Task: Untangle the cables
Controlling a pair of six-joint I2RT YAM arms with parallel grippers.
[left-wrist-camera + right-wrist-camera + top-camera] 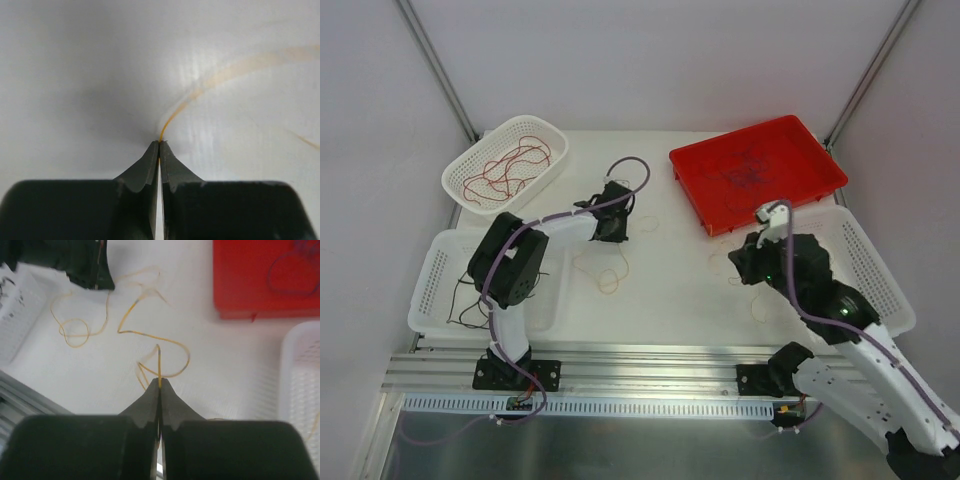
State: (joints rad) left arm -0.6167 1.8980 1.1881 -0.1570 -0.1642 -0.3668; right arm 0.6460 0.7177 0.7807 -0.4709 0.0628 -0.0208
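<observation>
Two pale yellow cables lie in loose loops across the white table between my two arms. My left gripper (pixel 617 237) is down on the table, and in the left wrist view it (pixel 160 143) is shut on a yellow strand (pixel 225 72) that arcs off to the upper right. My right gripper (pixel 736 271) is shut on the other yellow cable (pixel 150 335), pinched at the fingertips (pixel 160 381). A red cable (pixel 505 170) lies in the white basket, a dark purple cable (pixel 748 175) on the red tray, and a black cable (pixel 470 305) in the left bin.
The white mesh basket (pixel 452 180) stands at the back left and the red tray (pixel 795 150) at the back right. Long white bins flank the table on the left (pixel 435 265) and right (pixel 875 265). A metal rail runs along the near edge.
</observation>
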